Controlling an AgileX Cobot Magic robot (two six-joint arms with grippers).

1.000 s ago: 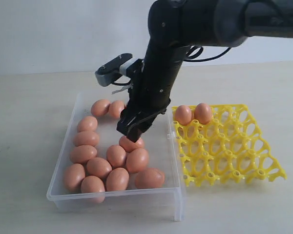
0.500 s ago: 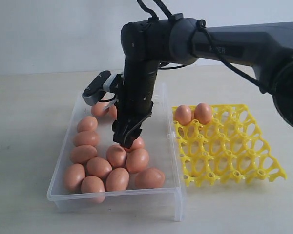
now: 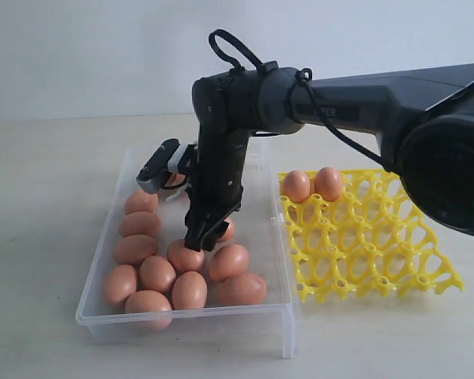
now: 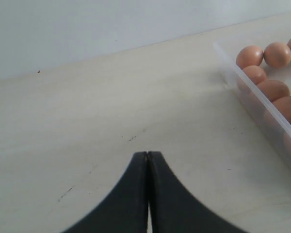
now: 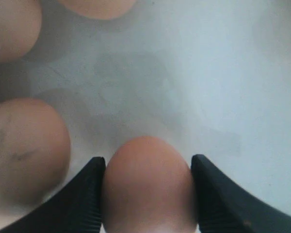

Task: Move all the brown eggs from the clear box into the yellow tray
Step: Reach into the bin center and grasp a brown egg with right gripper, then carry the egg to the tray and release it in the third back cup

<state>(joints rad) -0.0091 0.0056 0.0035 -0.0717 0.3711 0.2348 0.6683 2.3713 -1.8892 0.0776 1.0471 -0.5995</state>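
Nearest us, low in the exterior frame, the clear box (image 3: 221, 320) sits on a pale matte table (image 3: 39, 237), with brown eggs (image 3: 189, 290) crowded at its front and left. Just behind them the right gripper (image 3: 201, 237) reaches into the box, clenched on one brown egg (image 5: 148, 189). At right, beside the box, the yellow tray (image 3: 379, 260) holds two eggs at its far-left corner. A plain whitish wall (image 3: 87, 55) closes the back. Elsewhere, the left gripper (image 4: 148, 155) is pressed shut above faintly scuffed tabletop.
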